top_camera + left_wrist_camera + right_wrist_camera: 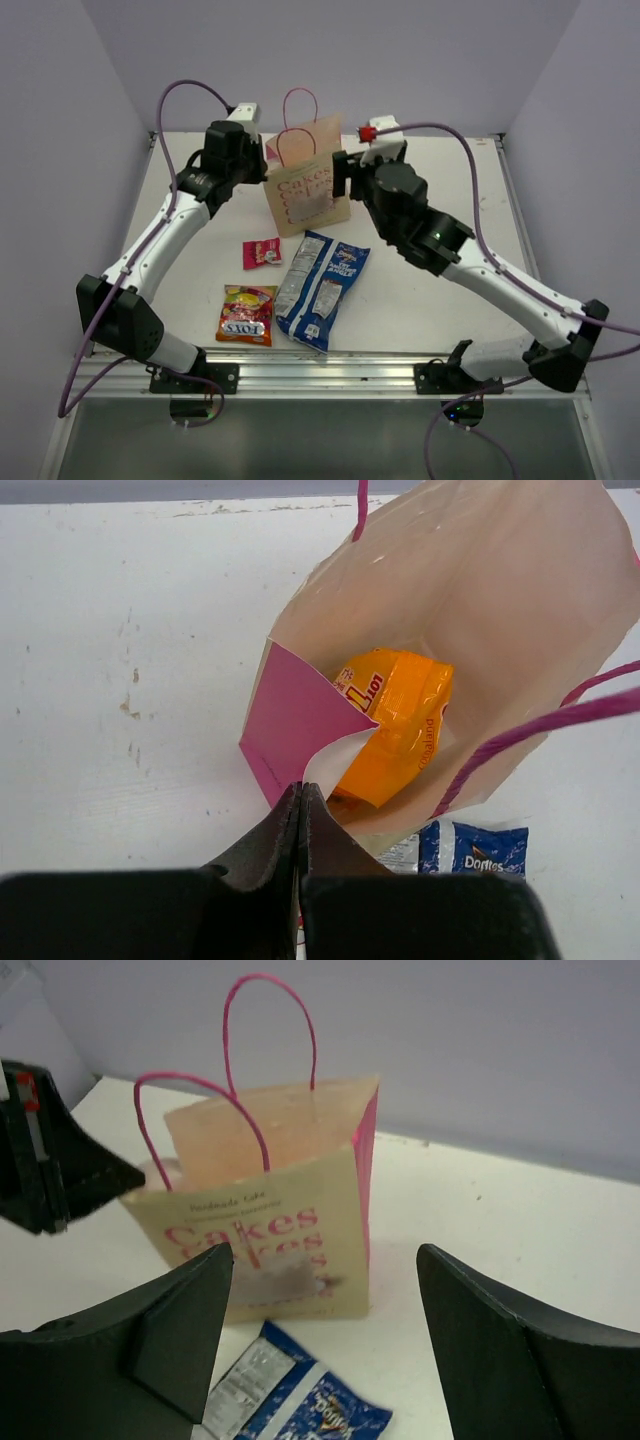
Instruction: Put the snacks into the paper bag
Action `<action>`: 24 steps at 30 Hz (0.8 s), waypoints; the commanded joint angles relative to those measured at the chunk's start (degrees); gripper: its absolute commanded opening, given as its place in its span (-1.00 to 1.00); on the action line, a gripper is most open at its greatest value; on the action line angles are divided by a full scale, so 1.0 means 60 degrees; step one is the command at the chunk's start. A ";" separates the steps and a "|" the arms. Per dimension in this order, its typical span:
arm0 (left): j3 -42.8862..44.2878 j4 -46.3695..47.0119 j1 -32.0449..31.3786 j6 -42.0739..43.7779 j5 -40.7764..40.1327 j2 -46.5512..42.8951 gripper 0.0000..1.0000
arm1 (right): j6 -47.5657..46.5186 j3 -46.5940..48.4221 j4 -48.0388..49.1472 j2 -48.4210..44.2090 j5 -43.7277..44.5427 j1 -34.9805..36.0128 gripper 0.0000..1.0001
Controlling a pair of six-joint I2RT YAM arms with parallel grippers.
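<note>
The tan paper bag (308,192) with pink lettering stands upright at the back middle of the table. The orange-yellow packet (395,725) lies inside it. My left gripper (263,166) is shut, its fingertips (300,792) pinched at the rim by the bag's pink side panel (290,715). My right gripper (346,177) is open and empty just right of the bag, facing its front (265,1235). The long blue-white bag (322,290) lies flat in front of the paper bag. The red-yellow FOX'S packet (246,315) and the small pink-red sachet (262,252) lie to its left.
The pink cord handles (300,115) stand up above the bag's mouth. The white table (450,260) ends at a metal rail (320,365) along the near edge. Purple walls close the back and sides. Purple cables loop over both arms.
</note>
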 commanded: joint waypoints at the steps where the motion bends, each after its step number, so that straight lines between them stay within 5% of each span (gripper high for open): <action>1: -0.0098 -0.0170 0.0027 -0.0145 -0.0304 -0.0172 -1.00 | 0.2887 -0.2375 -0.1430 -0.0826 -0.0910 0.0033 0.57; 7: -0.0011 -0.0273 0.0042 -0.0145 -0.0319 -0.0070 -1.00 | 0.4813 -0.5018 -0.0202 -0.1080 -0.2288 0.0033 0.60; 19: -0.0083 -0.0492 0.0042 -0.0057 -0.0099 -0.0274 -1.00 | 0.6967 -0.5870 0.0723 0.1352 -0.3769 -0.0318 0.73; 24: -0.0084 -0.0507 0.0057 0.0031 -0.0143 -0.0319 -1.00 | 0.6897 -0.5945 -0.0022 0.1221 -0.3725 -0.0421 0.98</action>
